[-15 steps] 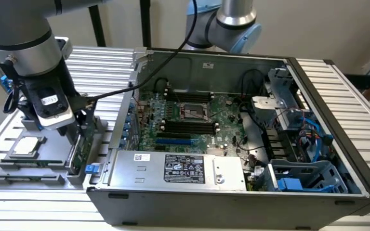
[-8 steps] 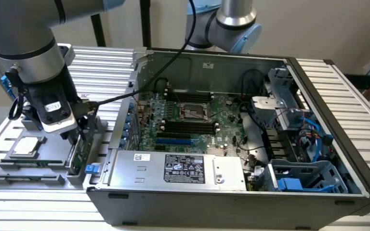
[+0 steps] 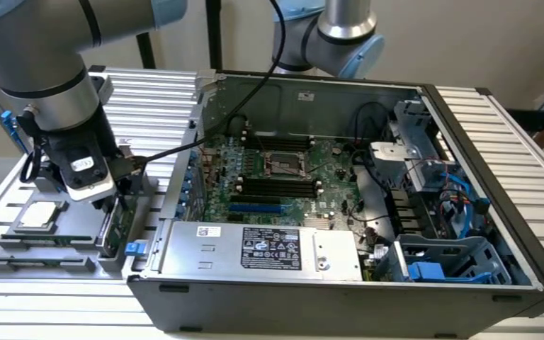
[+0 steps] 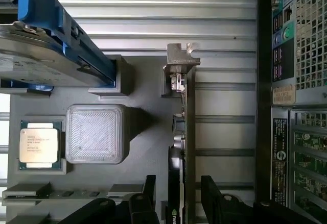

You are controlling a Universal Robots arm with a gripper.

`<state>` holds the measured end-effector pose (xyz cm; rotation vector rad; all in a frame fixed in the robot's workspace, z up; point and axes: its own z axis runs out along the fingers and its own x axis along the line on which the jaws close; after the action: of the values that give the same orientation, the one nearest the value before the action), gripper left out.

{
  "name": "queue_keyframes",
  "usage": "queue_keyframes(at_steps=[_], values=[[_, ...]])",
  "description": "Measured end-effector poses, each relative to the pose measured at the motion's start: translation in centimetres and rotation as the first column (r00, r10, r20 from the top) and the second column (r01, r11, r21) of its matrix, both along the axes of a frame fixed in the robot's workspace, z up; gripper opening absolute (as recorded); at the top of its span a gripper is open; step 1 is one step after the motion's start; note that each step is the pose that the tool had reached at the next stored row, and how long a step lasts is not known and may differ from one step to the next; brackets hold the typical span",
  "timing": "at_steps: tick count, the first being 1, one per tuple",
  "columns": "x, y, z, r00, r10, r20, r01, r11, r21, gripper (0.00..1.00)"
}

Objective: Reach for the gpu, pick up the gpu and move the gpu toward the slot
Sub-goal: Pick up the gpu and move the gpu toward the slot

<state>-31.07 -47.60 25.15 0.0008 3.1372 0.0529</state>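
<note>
Arm (image 3: 45, 71) upright, wrist pointing down over tray (image 4: 148, 132), at ext view's left of open PC case (image 3: 348, 297) w/ mobo (image 3: 282, 177) inside. Tray holds hard drive (image 4: 46, 55), chip (image 4: 38, 145), gpu (image 4: 190, 132). Gpu stands on edge, long axis running from gripper (image 4: 181, 201) to bracket end (image 4: 181, 55), parallel to case side. Gripper wide open, fingers (image 4: 212, 198) straddling gpu, nothing gripped.

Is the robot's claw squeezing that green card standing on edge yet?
No, the fingers of the gripper stand apart on either side of the gpu, a gap showing at each.
</note>
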Motion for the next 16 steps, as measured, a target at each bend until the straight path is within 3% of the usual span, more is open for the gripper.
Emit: queue_keyframes(at_steps=[8,16], values=[[-0.37,0.57,-0.58,1.0000,-0.003,0.0000,0.003,1.0000,-0.0066,0.48],[-0.37,0.62,-0.87,1.0000,-0.003,0.0054,0.003,1.0000,-0.0084,0.48]])
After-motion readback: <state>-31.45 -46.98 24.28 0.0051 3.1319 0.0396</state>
